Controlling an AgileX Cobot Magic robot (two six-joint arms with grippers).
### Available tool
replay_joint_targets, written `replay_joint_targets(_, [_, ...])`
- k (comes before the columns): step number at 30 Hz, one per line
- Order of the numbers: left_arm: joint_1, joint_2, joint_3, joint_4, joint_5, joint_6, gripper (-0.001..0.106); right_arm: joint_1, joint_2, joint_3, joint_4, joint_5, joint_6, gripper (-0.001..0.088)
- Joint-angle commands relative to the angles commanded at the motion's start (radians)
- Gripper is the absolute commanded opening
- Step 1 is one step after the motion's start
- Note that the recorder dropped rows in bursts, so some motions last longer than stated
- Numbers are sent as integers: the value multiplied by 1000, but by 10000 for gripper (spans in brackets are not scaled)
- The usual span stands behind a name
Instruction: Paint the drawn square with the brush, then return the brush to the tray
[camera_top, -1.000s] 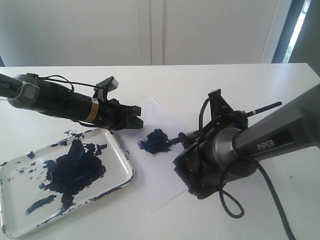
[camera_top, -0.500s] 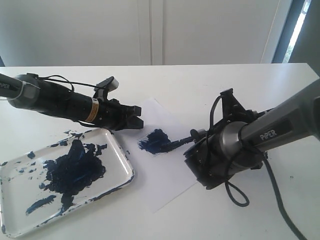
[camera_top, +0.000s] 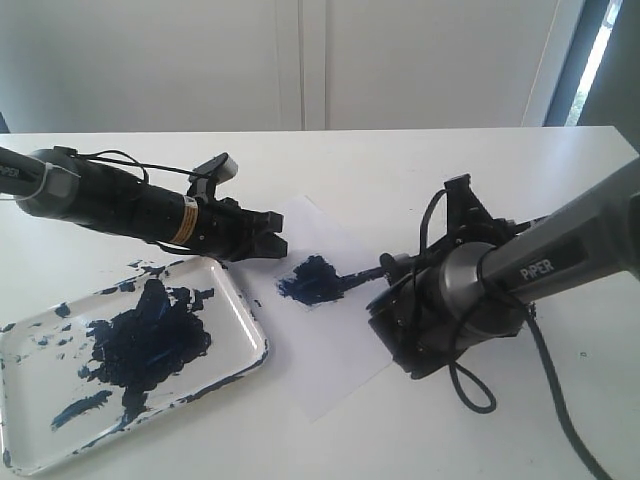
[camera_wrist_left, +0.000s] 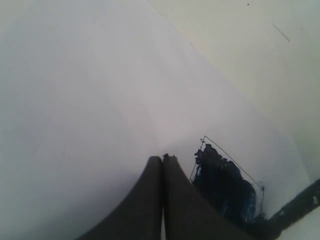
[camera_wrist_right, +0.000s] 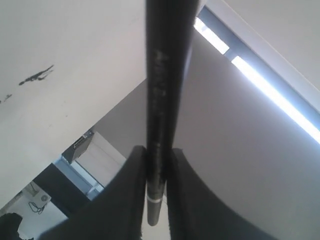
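Observation:
The drawn square (camera_top: 310, 281) is a dark blue blot on the white paper sheet (camera_top: 330, 360); the left wrist view shows its thin outline around the paint (camera_wrist_left: 225, 182). My right gripper (camera_top: 398, 268) is shut on the black brush (camera_top: 362, 277), whose tip lies at the blot's right edge. In the right wrist view the brush shaft (camera_wrist_right: 162, 75) runs between the shut fingers of the right gripper (camera_wrist_right: 156, 149). My left gripper (camera_top: 272, 241) is shut and empty, high over the paper's left edge, just beside the square (camera_wrist_left: 162, 157). The paint-smeared white tray (camera_top: 245, 305) lies at the left.
The brush shaft (camera_wrist_left: 295, 205) crosses the corner of the left wrist view, next to the blot. The left arm stretches over the table behind the tray. The right arm's black cable (camera_top: 470, 390) hangs just above the table beside the paper.
The right arm swung rightward and drew back a little from a second ago, and is still moving. The brush tip stays at the blot's right edge. The left arm has not moved.

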Motion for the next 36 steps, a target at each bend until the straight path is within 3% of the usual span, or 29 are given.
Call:
replay_joint_targets(10, [8,0,0,0,0,0,0,7,-12,-19,23,0,0,0])
replay_joint_targets(18, [8,0,0,0,2,0,0,7,123,-160,30,0,-42,0])
replay_joint_targets(36, [8,0,0,0,0,0,0,-12,224,-262,63,0,-94,0])
